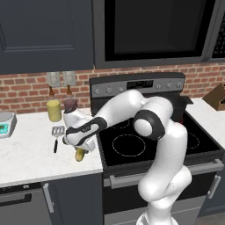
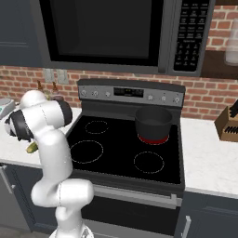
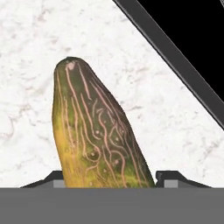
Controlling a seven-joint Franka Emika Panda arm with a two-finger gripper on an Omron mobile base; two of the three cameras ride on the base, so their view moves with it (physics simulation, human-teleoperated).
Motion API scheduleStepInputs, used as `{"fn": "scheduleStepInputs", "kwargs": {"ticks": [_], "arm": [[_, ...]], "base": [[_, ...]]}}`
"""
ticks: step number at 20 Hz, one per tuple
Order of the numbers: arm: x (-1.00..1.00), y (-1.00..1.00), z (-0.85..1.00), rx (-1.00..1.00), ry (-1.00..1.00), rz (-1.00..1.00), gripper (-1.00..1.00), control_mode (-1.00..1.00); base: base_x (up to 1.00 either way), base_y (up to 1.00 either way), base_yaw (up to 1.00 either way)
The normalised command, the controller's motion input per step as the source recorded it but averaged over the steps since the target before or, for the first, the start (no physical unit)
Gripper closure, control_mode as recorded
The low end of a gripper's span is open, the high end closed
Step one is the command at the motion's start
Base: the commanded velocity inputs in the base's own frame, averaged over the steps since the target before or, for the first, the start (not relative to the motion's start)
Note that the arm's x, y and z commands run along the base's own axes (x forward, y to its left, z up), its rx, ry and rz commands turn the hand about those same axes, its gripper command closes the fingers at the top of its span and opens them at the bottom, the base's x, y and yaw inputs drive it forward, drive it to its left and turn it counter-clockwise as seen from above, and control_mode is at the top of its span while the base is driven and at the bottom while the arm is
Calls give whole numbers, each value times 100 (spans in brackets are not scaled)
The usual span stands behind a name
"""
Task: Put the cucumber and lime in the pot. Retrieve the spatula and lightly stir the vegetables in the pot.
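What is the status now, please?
Tool astride the cucumber, grip not confirmed. Cucumber on the counter beside the stove. Pot on rear burner, unobstructed.

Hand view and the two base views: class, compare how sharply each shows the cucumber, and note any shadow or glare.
Hand view: the cucumber is close and crisp, its pale skin lines clear, without glare. Left base view: only a small soft yellow-green end shows under the hand, with a faint shadow on the counter. Right base view: a tiny blurred sliver.

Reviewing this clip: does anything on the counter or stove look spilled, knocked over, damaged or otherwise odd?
Nothing stands out. The cucumber lies intact on the counter between the fingertips of the hand, the spatula lies flat beside it, and the pot sits upright on the stove.
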Motion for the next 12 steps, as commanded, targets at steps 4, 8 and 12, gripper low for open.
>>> {"fn": "scheduleStepInputs", "kwargs": {"ticks": [4, 8, 12], "arm": [[-46, -46, 44, 0, -31, 0, 100, -100], [-52, -66, 88, 0, -29, 0, 100, -100], [-38, -79, 100, 1, -24, 0, 100, -100]], "base": [[0, 0, 0], [0, 0, 0], [0, 0, 0]]}}
